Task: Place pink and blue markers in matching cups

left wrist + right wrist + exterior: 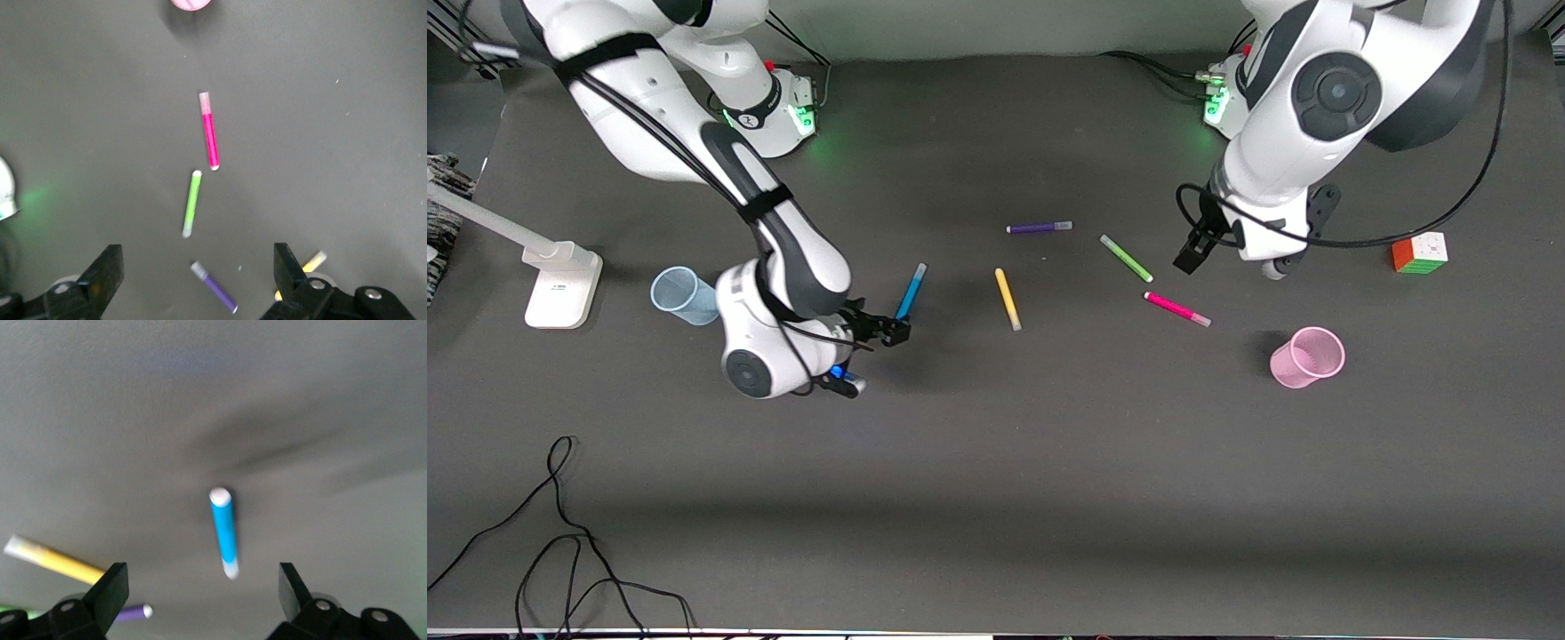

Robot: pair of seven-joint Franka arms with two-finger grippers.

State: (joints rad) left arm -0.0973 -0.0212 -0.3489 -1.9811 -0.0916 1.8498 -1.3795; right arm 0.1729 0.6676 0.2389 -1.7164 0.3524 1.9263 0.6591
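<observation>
the table (996,498) is a flat dark grey, and across it lie a bright blue marker (911,292) with a pale tip, a magenta-pink marker (1176,308) with a clear pale end, a yellow pen (1008,299), a light-green pen (1126,258) and a purple pen (1039,228). the pale blue cup (684,296) and the pale pink cup (1307,356) are both see-through. the arms are white with black joints, green lights glow at their bases, and the cube (1420,252) shows orange, green and white faces.

The dark grey surface (996,462) carries a blue marker (911,291) just beside the right claw (891,331), and a pink marker (1177,308), green pen (1126,259) and pink cup (1307,357) near the left claw (1199,242).
</observation>
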